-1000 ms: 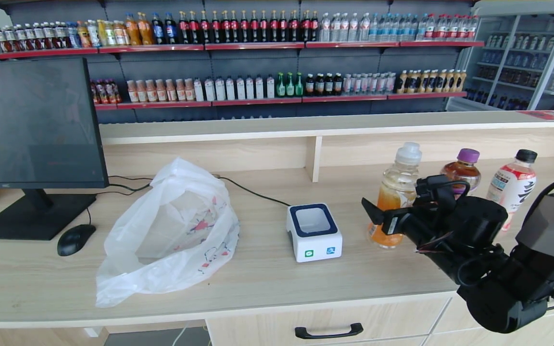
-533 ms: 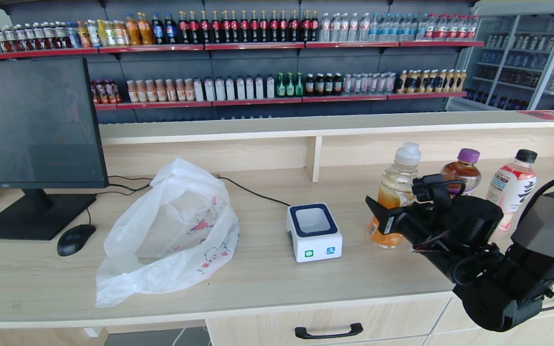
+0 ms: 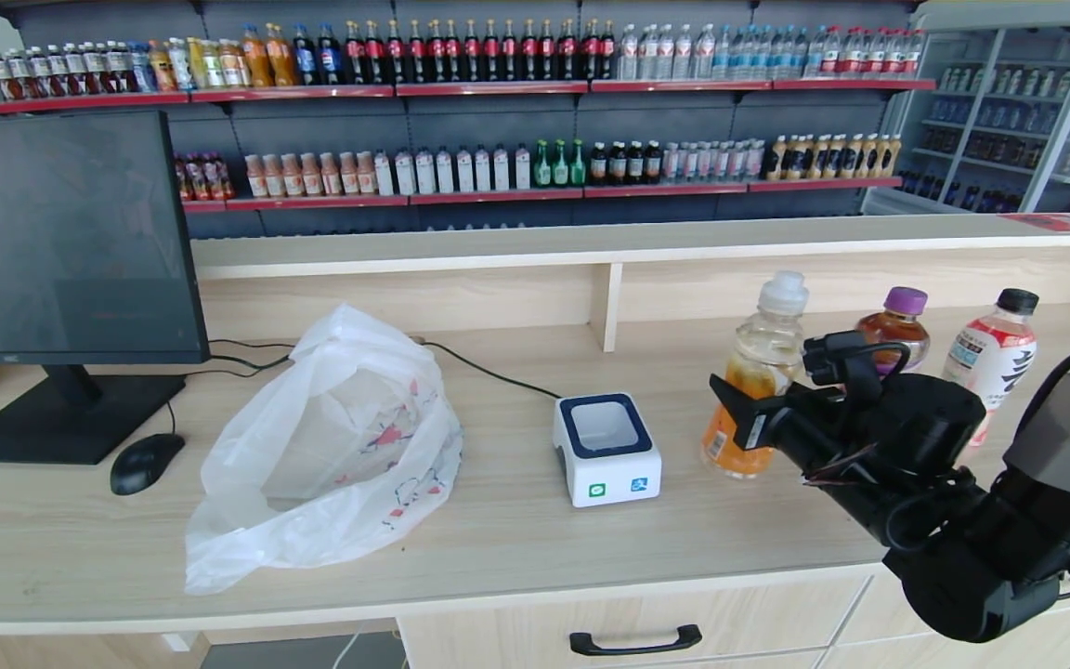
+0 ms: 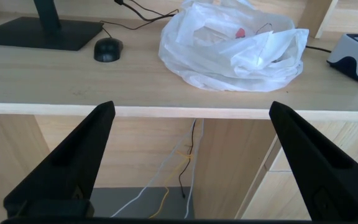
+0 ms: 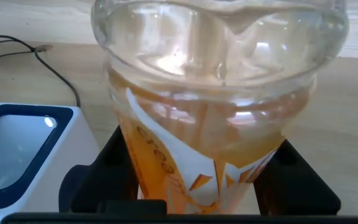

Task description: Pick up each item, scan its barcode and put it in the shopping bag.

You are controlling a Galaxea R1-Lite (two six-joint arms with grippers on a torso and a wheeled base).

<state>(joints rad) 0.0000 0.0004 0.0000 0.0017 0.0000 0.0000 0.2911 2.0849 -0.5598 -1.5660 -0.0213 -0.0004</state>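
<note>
Right arm stretched over the bench, right fingers clamped on the upright bottle, hiding its side; left fingers spread wide.

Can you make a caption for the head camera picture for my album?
Right gripper holds the orange drink bottle beside the barcode scanner, shopping bag lying on the counter.

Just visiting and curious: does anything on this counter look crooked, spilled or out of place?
No, the orange drink bottle is standing straight, with the right claw shut around it. The purple-capped bottle and black-capped bottle stand upright; nothing looks spilled.
</note>
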